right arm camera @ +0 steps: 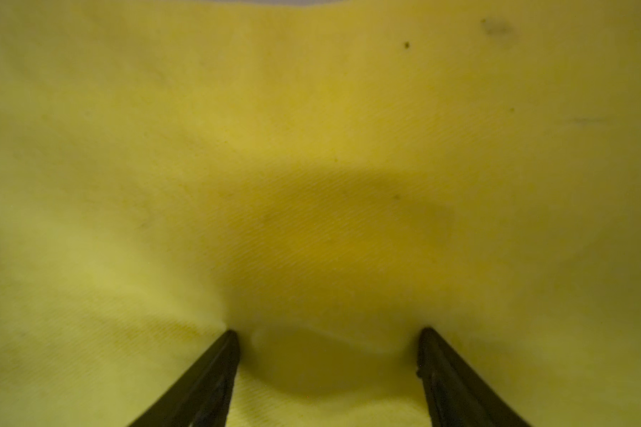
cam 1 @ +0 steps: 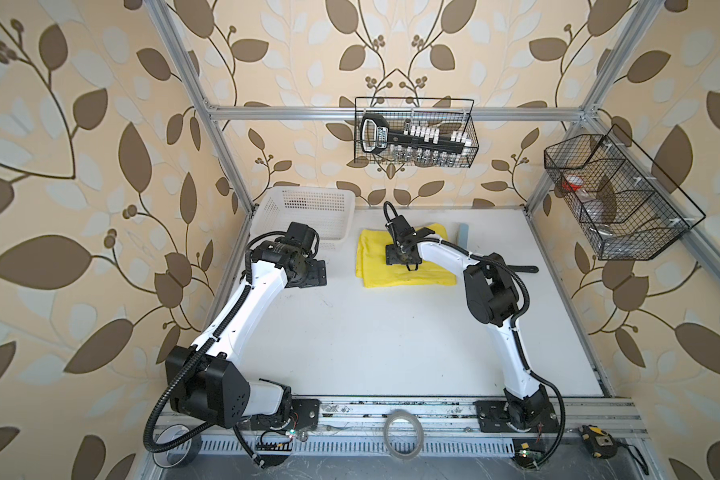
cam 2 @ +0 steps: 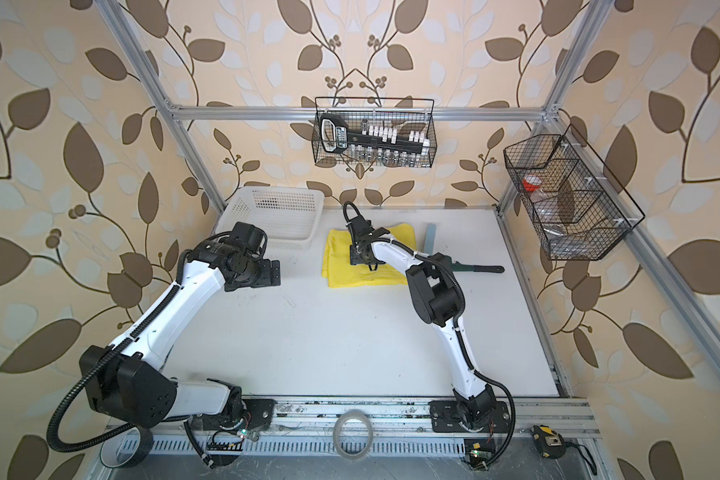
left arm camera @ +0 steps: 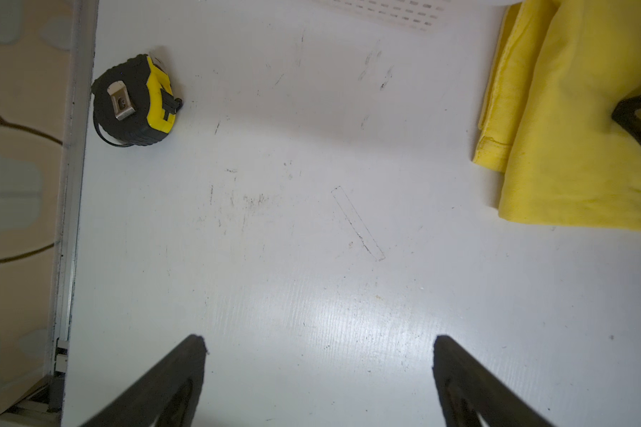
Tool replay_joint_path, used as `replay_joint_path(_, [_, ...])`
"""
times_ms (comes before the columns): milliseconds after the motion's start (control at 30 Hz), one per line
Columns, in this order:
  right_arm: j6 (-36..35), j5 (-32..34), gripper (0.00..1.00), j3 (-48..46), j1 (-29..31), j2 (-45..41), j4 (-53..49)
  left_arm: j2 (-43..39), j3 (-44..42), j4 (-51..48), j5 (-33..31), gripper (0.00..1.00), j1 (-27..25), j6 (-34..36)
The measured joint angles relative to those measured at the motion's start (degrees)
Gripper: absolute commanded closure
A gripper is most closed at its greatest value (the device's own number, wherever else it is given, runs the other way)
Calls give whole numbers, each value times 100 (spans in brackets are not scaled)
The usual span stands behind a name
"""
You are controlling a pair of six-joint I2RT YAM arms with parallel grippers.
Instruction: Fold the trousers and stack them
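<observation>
Trousers (cam 1: 375, 266) folded, far-centre of table (cam 1: 350, 340), just beside basket (cam 1: 308, 208).
Right gripper (right arm camera: 328, 332): jaws spread, tips dimpling the top layer, nothing pinched; likely pressing the fold flat. Left gripper (left arm camera: 317, 340): wide, empty, over bare table, clear of the cloth.

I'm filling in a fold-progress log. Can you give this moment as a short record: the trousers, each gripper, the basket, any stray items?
trousers: yellow trousers, folded into a flat rectangle on the table
left gripper: left gripper open, above bare table, holding nothing
right gripper: right gripper open, tips down on the folded trousers
basket: white basket left of the trousers, nothing visible inside
stray items: tape measure by the table's left edge
</observation>
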Motion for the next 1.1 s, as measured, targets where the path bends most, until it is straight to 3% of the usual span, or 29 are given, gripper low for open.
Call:
replay_joint_path(133, [-197, -175, 23, 619, -168, 306, -313, 11, -61, 46, 2, 3, 0, 55])
replay_joint_path(333, [-341, -127, 22, 2273, -262, 1257, -772, 262, -76, 90, 4, 3, 35, 74])
replay_joint_path(467, [-334, -90, 22, 2653, -319, 1484, -702, 313, -76, 90, -4, 3, 35, 103])
replay_joint_path(867, [-721, -61, 20, 2612, -514, 1362, 437, 319, -83, 138, -7, 3, 35, 236])
replay_joint_path(967, [-901, -162, 18, 1867, -511, 756, 730, 319, -83, 267, -7, 1, 35, 280])
replay_joint_path(1100, [-1150, -413, 15, 448, -514, -699, 1204, 236, -326, 723, -33, 1, 35, 369])
